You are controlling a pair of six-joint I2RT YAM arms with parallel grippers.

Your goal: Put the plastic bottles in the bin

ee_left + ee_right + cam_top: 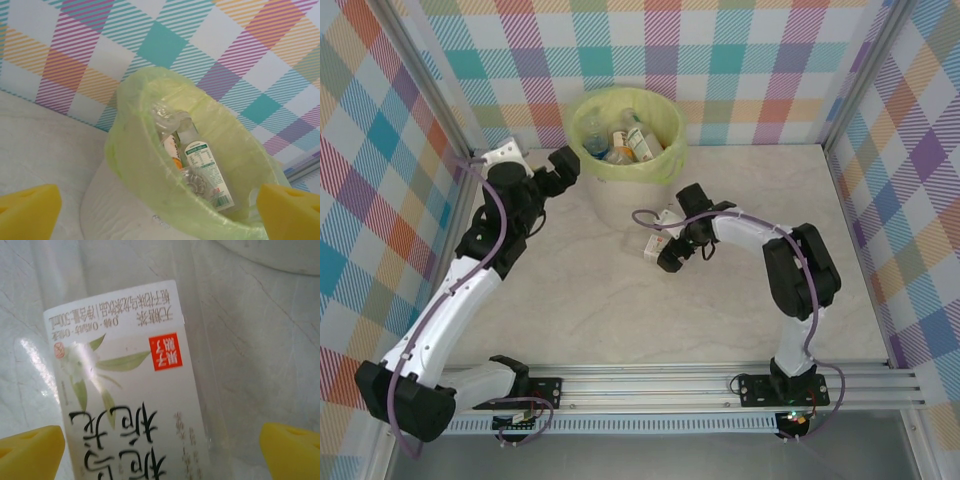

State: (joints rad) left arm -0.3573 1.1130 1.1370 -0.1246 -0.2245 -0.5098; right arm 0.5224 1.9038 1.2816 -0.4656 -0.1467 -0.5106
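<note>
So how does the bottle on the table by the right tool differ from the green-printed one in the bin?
The table bottle lies flat on the table; the green-printed bottle leans inside the bin among other bottles. The table bottle's label shows black characters, leaves and a red square; the green-printed bottle's shows green small print. Both are clear plastic with mostly white labels.

**Bright, Even Light, With Some Glare Up Close**

Light falls soft and even from above, and my arms cast only faint shadows on the pale marbled tabletop (620, 320). At my right wrist, white glare smears the left of the clear plastic bottle with the white leaf-printed label (125, 405). At my left wrist, the translucent yellow-green bag (140, 165) lining the round white bin (112, 217) glows, its near rim soft.
</note>
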